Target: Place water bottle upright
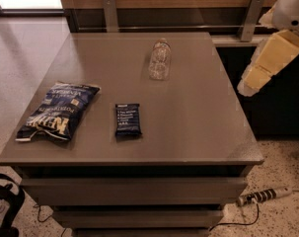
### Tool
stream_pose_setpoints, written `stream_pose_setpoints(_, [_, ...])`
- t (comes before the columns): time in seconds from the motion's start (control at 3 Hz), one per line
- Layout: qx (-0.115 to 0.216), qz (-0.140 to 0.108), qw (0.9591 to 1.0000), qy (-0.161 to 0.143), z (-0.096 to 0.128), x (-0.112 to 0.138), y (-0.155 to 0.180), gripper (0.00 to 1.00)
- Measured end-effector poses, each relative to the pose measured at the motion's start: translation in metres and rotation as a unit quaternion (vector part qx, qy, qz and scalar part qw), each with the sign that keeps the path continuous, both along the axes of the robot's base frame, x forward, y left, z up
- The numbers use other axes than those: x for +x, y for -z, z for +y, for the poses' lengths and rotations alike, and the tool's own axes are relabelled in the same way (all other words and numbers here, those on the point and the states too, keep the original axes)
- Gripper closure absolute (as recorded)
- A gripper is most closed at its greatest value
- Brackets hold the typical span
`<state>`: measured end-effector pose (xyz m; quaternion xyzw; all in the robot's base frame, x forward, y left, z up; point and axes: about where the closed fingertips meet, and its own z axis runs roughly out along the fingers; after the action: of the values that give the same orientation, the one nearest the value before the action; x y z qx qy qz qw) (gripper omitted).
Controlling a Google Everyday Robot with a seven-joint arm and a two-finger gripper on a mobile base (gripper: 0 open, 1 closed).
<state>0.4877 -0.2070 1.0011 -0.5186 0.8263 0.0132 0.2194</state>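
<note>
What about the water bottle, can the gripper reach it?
Probably yes: the gripper hangs off the table's right edge, the water bottle lies toward the back, snack bar and chip bag farther left.

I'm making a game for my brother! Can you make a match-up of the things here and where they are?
1 water bottle
2 chip bag
3 snack bar
4 tool

A past the table's right edge
B lying on its side, far end
C near left
D front middle, lying flat

Pairs: 1-B, 2-C, 3-D, 4-A
</note>
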Motion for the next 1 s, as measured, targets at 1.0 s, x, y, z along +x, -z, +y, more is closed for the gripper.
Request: stream_pose_setpoints(1.0, [0.017, 0.033, 0.9815, 0.188, 0.058, 0.112, -0.024, 0.00])
